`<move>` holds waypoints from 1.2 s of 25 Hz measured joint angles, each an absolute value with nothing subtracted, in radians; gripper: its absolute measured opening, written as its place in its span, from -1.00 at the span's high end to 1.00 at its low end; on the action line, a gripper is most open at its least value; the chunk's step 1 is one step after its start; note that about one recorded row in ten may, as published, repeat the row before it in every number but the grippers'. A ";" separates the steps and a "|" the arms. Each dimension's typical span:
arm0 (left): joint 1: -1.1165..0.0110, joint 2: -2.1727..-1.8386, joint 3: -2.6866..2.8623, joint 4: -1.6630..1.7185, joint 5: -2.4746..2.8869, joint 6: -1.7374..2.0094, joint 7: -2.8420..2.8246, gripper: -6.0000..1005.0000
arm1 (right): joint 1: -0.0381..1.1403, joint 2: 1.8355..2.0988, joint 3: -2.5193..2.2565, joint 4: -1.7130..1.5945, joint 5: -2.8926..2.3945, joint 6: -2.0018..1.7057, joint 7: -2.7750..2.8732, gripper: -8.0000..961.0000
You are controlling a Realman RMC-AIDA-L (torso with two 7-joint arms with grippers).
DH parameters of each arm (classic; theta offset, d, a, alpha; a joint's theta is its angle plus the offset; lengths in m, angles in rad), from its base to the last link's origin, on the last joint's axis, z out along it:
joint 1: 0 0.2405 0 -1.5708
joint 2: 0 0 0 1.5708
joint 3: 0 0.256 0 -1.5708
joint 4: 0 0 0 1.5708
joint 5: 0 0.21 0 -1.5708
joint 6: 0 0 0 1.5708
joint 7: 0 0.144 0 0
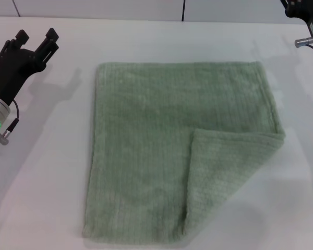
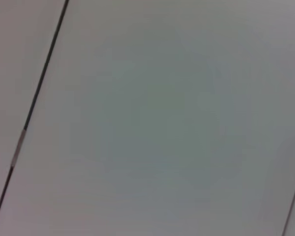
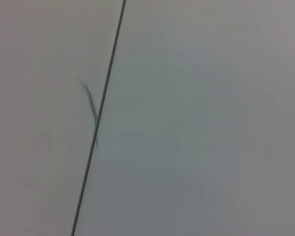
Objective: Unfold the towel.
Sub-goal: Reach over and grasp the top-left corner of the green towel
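On the white tabletop, centred in the head view, lies the pale sage-green terry towel, roughly square, with fine ribbed lines and hemmed edges. It is spread flat except at its near right corner, which is folded over onto the cloth as a triangular flap; the fold runs diagonally from the right edge to the near edge. Only the head view shows the towel and the arms: the left wrist view shows a plain pale surface crossed by a thin dark seam, and the right wrist view shows a similar surface with a dark seam. The black left gripper hovers at far left, well apart from the towel, pointing away, its two fingers parted with nothing between them. The right gripper sits at the far right corner, mostly out of frame; its jaw state cannot be told.
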State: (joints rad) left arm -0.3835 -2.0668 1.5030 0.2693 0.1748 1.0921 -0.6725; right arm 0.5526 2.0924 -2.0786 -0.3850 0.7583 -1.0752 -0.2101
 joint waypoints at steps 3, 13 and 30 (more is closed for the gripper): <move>-0.383 -2.065 1.510 0.271 0.186 1.092 -0.684 -0.63 | 0.552 2.092 -2.079 -0.385 0.759 -1.076 -0.210 -0.64; -0.386 -2.061 1.518 0.272 0.221 1.091 -0.724 -0.62 | 0.552 2.092 -2.078 -0.385 0.761 -1.078 -0.210 -0.64; -0.446 -2.069 1.619 0.296 0.397 0.981 -0.774 -0.11 | 0.538 2.092 -2.080 -0.399 0.758 -1.106 -0.207 -0.63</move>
